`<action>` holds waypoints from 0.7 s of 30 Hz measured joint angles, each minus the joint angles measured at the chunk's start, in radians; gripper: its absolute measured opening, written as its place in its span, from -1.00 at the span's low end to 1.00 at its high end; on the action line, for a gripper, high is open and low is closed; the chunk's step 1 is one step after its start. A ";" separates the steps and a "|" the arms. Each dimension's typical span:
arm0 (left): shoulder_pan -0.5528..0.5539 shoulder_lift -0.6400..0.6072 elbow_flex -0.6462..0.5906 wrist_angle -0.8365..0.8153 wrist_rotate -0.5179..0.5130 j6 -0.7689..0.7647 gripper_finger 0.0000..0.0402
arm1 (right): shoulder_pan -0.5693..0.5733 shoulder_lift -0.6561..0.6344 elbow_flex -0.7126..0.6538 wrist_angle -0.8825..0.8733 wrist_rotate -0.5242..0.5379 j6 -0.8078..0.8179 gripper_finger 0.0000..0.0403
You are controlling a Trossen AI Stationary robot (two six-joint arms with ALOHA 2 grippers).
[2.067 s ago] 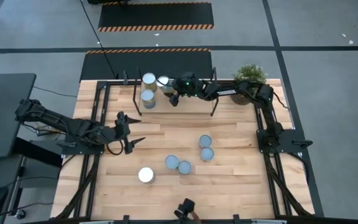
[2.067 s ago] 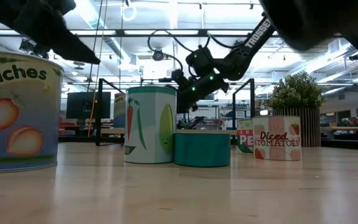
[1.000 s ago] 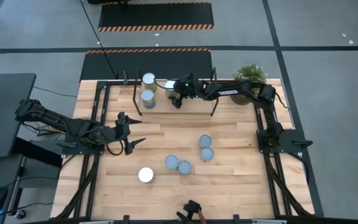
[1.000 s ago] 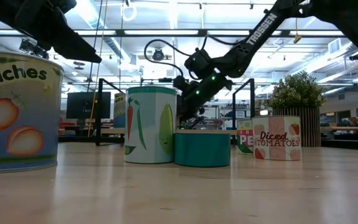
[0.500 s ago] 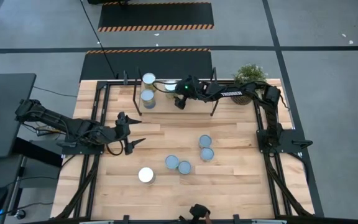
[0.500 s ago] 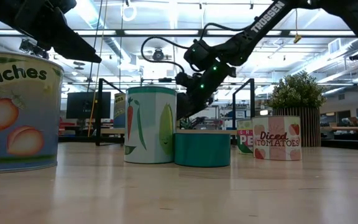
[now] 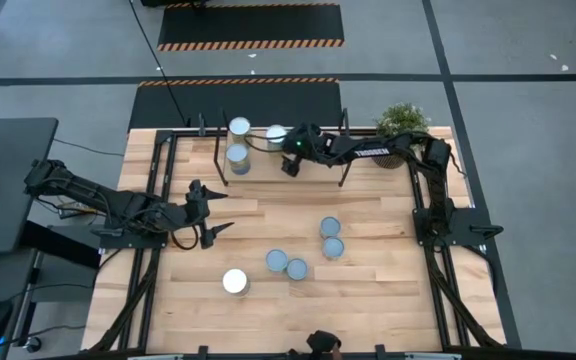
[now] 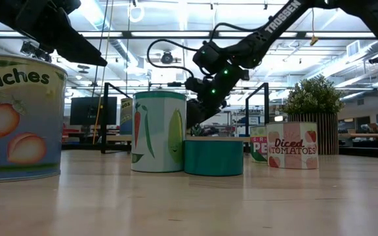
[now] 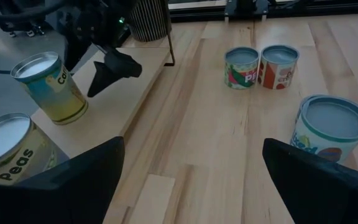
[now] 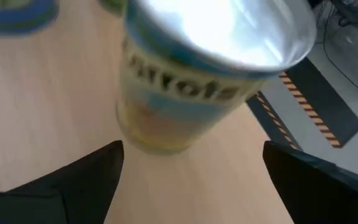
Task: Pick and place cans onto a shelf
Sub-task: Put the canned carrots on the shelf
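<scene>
Three cans (image 7: 239, 127), (image 7: 237, 155), (image 7: 275, 133) stand upright on the shelf (image 7: 318, 172) at the table's far side. Several more cans stand on the tabletop, among them a pair (image 7: 330, 227), another pair (image 7: 276, 260) and a single one (image 7: 234, 281). My right gripper (image 7: 288, 166) hovers open over the shelf, just on the near side of the yellow-sided can (image 10: 210, 62). That can lies ahead of the fingers, not between them. My left gripper (image 7: 216, 211) waits open above the table's left part, with nothing between its fingers.
A potted plant (image 7: 401, 125) stands at the far right corner beside the shelf. Thin black uprights (image 7: 344, 150) frame the shelf. In the low view a peaches can (image 8: 18, 118) and a tall can (image 8: 157, 131) stand nearest the front edge.
My right gripper has turned at the wrist and tipped above the shelf, shifting slightly toward the table's right edge away from the yellow-sided can. Its fingers stay open. The can stands a little to the right of where it was.
</scene>
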 joint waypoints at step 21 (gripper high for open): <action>0.006 0.000 0.000 0.008 0.000 0.000 0.93 | 0.014 0.000 0.000 0.069 0.143 -0.027 0.95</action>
